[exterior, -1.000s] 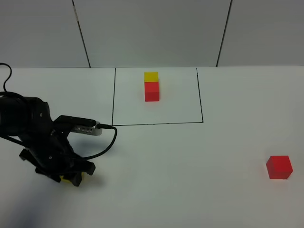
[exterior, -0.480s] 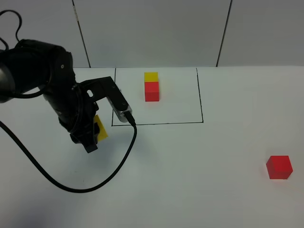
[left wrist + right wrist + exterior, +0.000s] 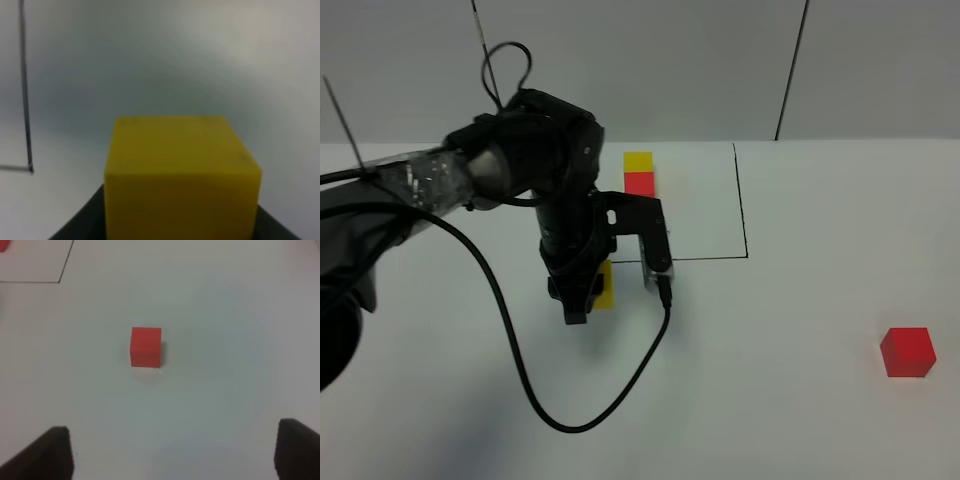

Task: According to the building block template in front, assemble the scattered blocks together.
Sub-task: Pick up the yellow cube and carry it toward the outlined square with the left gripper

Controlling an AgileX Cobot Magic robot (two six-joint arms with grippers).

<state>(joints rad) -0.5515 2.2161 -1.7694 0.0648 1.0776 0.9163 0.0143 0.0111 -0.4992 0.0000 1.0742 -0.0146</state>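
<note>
The template is a black-outlined rectangle (image 3: 742,220) at the back holding a yellow cube (image 3: 638,161) joined to a red cube (image 3: 639,184). My left gripper (image 3: 588,290) is shut on the loose yellow cube (image 3: 604,284), held just in front of the rectangle's front line. The cube shows in the lower middle of the left wrist view (image 3: 182,172). The loose red cube (image 3: 907,352) lies at the front right, also in the right wrist view (image 3: 146,346). My right gripper (image 3: 170,455) is open, its fingertips (image 3: 50,452) wide apart short of the red cube. It does not show in the high view.
My left arm's black cable (image 3: 620,385) loops over the table in front of the gripper. A corner of the rectangle's line shows in the left wrist view (image 3: 27,167) and in the right wrist view (image 3: 61,280).
My left gripper has lifted the yellow cube from the front left and carried it right and back, to just in front of the rectangle. The red cube has not moved.
</note>
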